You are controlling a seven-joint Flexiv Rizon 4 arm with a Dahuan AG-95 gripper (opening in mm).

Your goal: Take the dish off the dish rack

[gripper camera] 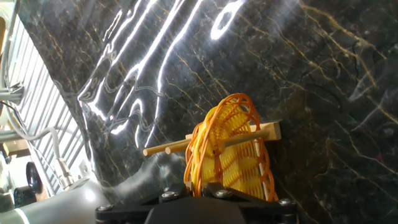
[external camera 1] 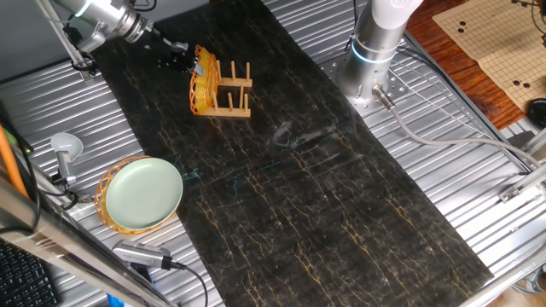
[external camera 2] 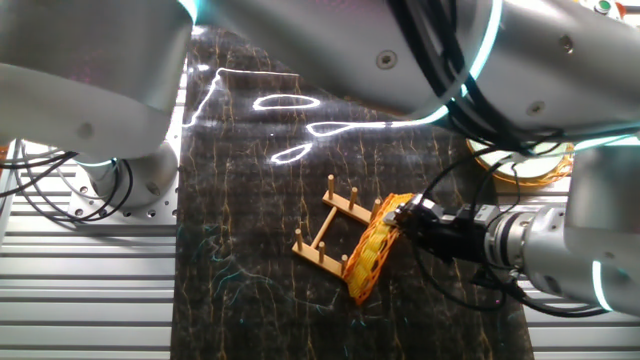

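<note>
The dish (external camera 1: 203, 83), an orange-yellow woven plate, stands on edge at the left end of the small wooden dish rack (external camera 1: 232, 92) on the dark marble mat. My gripper (external camera 1: 186, 58) reaches in from the upper left and is shut on the dish's top rim. In the other fixed view the dish (external camera 2: 375, 250) leans against the rack (external camera 2: 330, 235) with the gripper (external camera 2: 410, 218) at its upper edge. In the hand view the rim of the dish (gripper camera: 227, 146) runs between my fingers, with the gripper (gripper camera: 198, 186) at the bottom edge, and the rack's pegs (gripper camera: 168, 148) stick out beside the dish.
A smooth pale green plate (external camera 1: 143, 194) lies on a second wicker plate at the mat's left edge. A white-headed tool (external camera 1: 64, 149) lies next to it. The arm's base (external camera 1: 371, 60) stands at the back right. A wooden game board (external camera 1: 495, 43) is at the far right.
</note>
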